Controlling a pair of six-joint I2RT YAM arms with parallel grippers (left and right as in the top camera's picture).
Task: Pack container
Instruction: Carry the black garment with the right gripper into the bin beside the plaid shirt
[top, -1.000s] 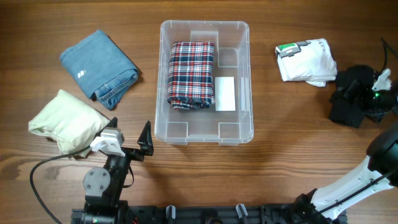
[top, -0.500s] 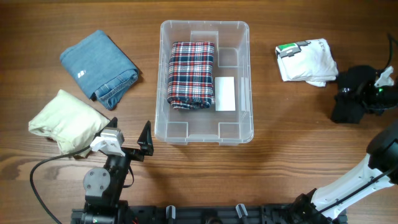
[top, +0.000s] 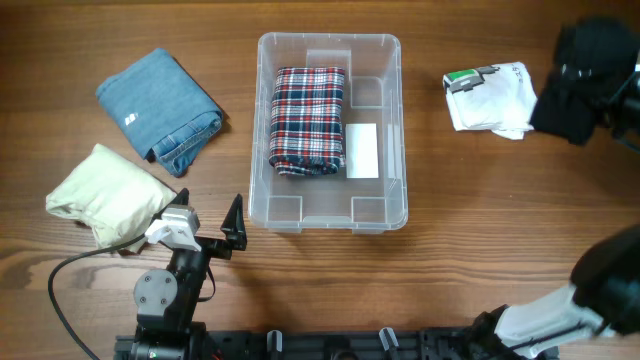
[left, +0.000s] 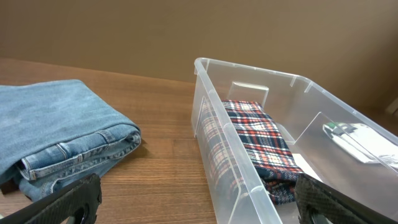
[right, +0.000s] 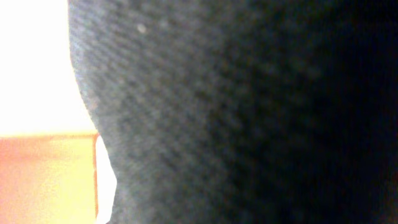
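At table (top: 480, 250) centre — clear, thick-rimmed container (top: 330, 38)

The left arm (top: 160, 295) is black, with a round grey joint cover and a white block behind the left gripper (top: 210, 200), whose fingers (left: 62, 200) are matte black and rough-textured. A thin black cable (top: 53, 288) loops out from it, above a black rail (top: 330, 345) with knobs. The right arm (top: 545, 315) is a smooth white tube joined to a rounded black segment.
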